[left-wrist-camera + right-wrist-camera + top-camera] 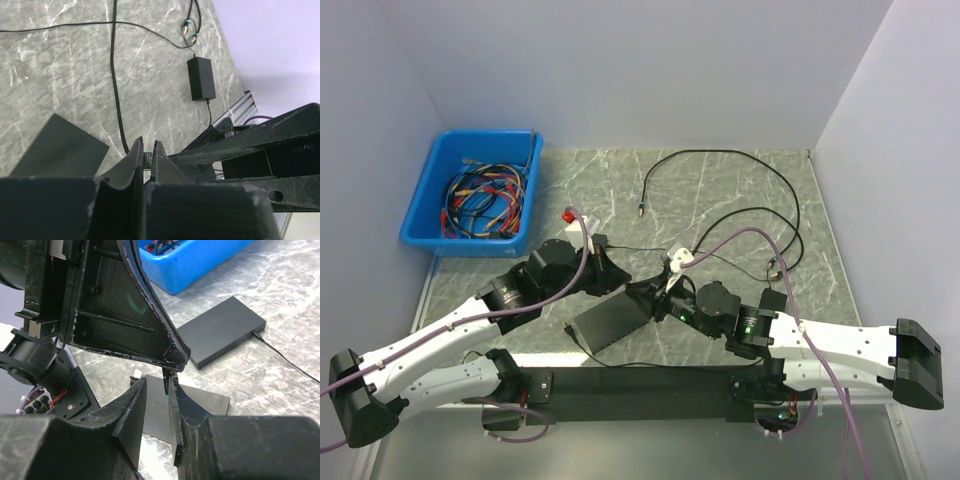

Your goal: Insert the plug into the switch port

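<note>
Robotics lab test cell, no sign of a lived-in room. Landmark: blue bin [460, 245], heaped with coloured patch cables [485, 200], on a grey marble-pattern tabletop [740, 200]. Plain pale walls [650, 70] stand behind and left of the bin, and again well to its right. Nearer than the bin: left arm [440, 345] and right arm [840, 345], bolted to a black base plate [640, 380]. Right of the bin: loose black leads [720, 158], a switch [610, 322], a power adapter [201, 78].

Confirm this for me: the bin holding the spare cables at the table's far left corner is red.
Wrong colour: the bin is blue, not red, as the top external view shows. It does hold cables at the far left corner.
</note>
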Tool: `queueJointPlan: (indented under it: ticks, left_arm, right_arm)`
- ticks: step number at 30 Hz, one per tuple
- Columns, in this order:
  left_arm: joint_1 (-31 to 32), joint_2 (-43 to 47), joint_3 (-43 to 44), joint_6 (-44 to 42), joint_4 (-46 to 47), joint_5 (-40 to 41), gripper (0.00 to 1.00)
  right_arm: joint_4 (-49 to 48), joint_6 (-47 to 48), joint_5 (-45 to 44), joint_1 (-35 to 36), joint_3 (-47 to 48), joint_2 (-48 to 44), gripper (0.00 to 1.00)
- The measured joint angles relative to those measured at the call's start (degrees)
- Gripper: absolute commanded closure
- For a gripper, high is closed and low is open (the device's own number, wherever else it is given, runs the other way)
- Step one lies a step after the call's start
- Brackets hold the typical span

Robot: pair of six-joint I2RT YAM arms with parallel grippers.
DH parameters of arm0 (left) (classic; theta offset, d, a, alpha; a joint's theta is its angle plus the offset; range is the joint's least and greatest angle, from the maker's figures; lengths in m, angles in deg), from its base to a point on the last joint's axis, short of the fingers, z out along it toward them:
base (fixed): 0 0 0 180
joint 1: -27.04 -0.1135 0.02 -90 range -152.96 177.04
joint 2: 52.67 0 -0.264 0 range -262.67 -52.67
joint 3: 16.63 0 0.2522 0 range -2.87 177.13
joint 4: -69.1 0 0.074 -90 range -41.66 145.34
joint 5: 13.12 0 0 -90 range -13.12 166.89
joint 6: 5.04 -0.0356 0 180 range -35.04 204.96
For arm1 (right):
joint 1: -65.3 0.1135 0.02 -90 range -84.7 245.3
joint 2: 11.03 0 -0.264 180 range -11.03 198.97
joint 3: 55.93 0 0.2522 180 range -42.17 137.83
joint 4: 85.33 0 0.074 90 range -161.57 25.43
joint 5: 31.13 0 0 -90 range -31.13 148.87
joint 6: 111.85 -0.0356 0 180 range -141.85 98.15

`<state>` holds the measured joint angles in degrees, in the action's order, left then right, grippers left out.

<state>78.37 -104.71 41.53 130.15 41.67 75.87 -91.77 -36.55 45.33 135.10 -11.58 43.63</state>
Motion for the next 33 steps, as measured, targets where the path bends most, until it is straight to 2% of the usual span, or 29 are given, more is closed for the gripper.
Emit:
queueJointPlan:
  ticks: [7,14,33]
  left_arm:
    - [0.0,-0.3,0.5,0.0,-1.0,0.6,0.99]
    - [-0.1,-0.3,1.5,-0.1,-1.9,1.3,0.99]
    - [0.0,0.1,2.6,0.2,-1.6,0.4,0.99]
  right_arm:
    - [-0.5,0.0,-0.3,-0.1,0.0,0.8,0.70]
    - [-0.5,-0.4,-0.7,-0.1,0.0,1.7,0.60]
    - [-0.8,-0.5,-1.4,-0.6,0.0,3.1,0.66]
